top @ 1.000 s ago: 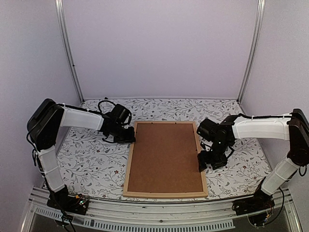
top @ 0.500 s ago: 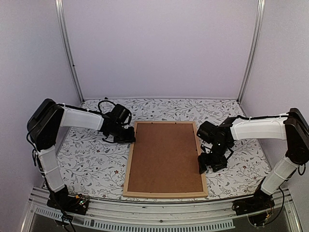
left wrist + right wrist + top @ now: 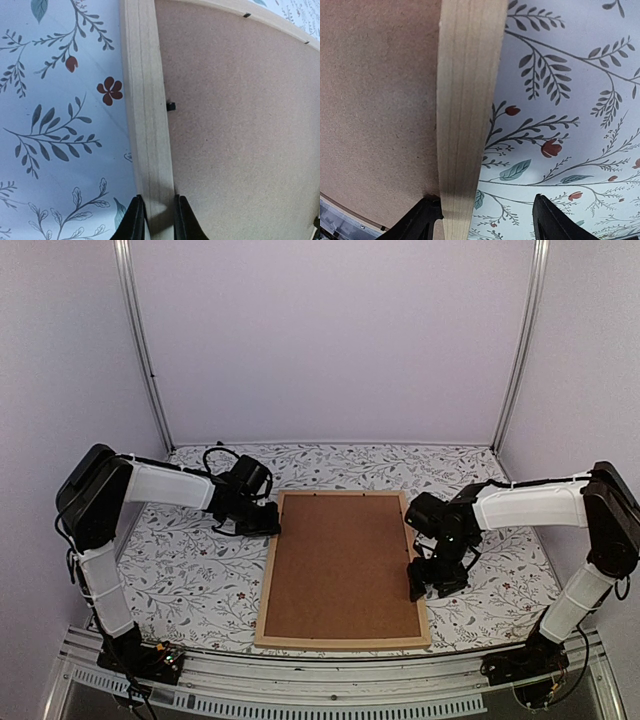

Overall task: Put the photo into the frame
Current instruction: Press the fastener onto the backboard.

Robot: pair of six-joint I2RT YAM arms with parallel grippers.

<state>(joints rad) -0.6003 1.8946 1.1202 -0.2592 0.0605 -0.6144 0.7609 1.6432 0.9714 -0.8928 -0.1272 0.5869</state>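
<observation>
The left gripper (image 3: 159, 216) is being kept nearly closed on the frame (image 3: 340, 642). Its two dark fingers (image 3: 134, 222) are being pressed against either side of the frame's left wooden bar, near the far left corner. One finger is being set on the cloth side and the other on the board side.

The right gripper (image 3: 485, 220) is being held wide open across the frame's right bar, towards the near end, and nothing is being gripped by it. One of its fingers (image 3: 420, 220) is being held just beside the bar on the board side, though contact there cannot be told. The other is being held well apart from the bar, over the flowered tablecloth (image 3: 180, 570).

The frame is being shown lying flat in the middle of the table, between the two arms, with its long sides running away from the bases. A plain brown backing board (image 3: 345, 565) is being seen filling it from bar to bar. Whether the photo lies beneath that board cannot be told.

By count, one frame, one backing board and two grippers are being shown. In the left wrist view, three small black tabs (image 3: 170, 106) are being seen along the inner edges of the bars.
</observation>
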